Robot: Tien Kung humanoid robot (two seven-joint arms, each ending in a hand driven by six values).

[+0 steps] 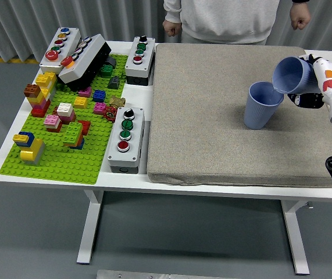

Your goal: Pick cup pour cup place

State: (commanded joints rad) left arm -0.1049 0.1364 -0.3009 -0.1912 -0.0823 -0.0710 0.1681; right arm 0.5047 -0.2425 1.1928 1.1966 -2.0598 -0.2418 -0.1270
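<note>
Head view: right hand (312, 87) mid-pour, fingers wrapped round a tilted blue cup (291, 74).

That cup's mouth leans down-left, right above the rim of the second blue cup (262, 105) standing upright on the grey mat (212, 116). To do this bit well I'd say keep the lip centred over the lower cup and tip slow, no bumping its rim or it could topple. Can't tell if anything's actually coming out. Person (224, 17) stands at the far edge, hands off the table.

There were two blue cups (262, 105), four button boxes (125, 139), one green brick board (67, 163), one gray mat (212, 163) and one person (221, 20).
</note>
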